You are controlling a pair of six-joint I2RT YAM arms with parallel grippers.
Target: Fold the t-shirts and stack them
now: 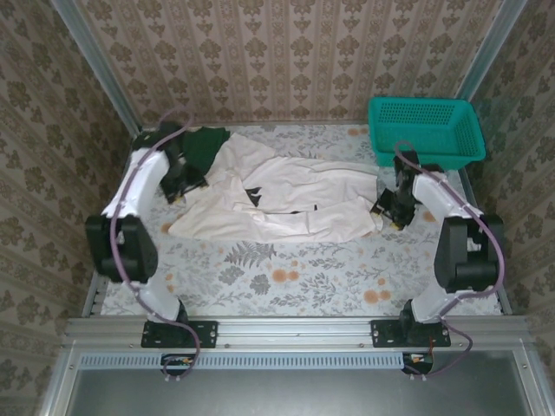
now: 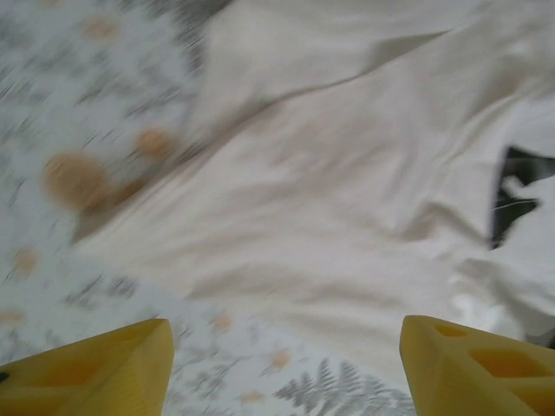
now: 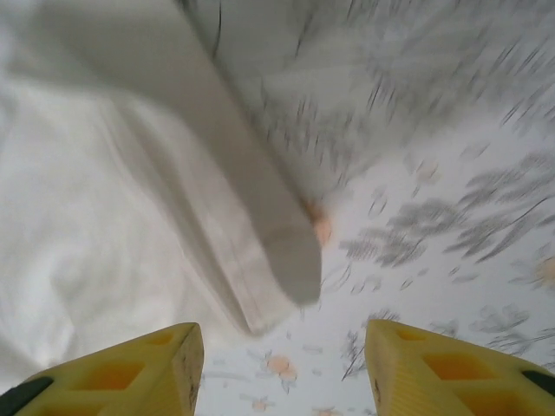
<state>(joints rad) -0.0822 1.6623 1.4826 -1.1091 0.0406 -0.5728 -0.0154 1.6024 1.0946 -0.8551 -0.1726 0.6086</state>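
Observation:
The off-white t-shirt (image 1: 286, 204) lies spread and rumpled across the middle of the table, with a small dark tag mark (image 1: 254, 196) on it. The dark green t-shirt (image 1: 205, 146) lies at the back left, partly under the white one. My left gripper (image 1: 180, 186) hangs open at the white shirt's left edge; its yellow fingers (image 2: 473, 368) frame bare cloth (image 2: 329, 217) and hold nothing. My right gripper (image 1: 389, 208) is open at the shirt's right end, just off a folded hem (image 3: 277, 251), nothing between its fingers (image 3: 425, 373).
A teal mesh basket (image 1: 425, 130) stands at the back right corner, close behind the right arm. Flower-patterned tablecloth (image 1: 295, 277) covers the whole table. Patterned walls close in the back and sides.

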